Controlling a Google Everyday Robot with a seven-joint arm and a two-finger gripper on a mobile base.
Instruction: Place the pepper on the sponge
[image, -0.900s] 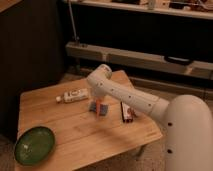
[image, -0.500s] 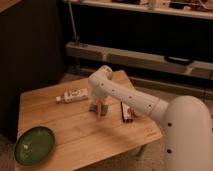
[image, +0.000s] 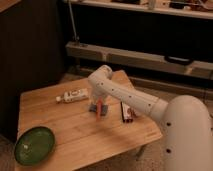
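Note:
My gripper (image: 99, 102) hangs at the end of the white arm, over the middle of the wooden table (image: 75, 127). Right beneath it is a red pepper (image: 100, 109). The pepper is on or over a small bluish sponge (image: 93, 107) that lies on the table. Whether the pepper rests on the sponge or is still held I cannot make out. The arm hides the top of the pepper.
A white bottle (image: 74, 95) lies on its side to the left of the sponge. A dark snack packet (image: 127, 111) lies to the right, near the table's edge. A green bowl (image: 34, 145) sits at the front left corner. Dark shelving stands behind the table.
The end of the arm has hardly moved, and the pepper shows more plainly under it. The bottle, the packet and the bowl have stayed put.

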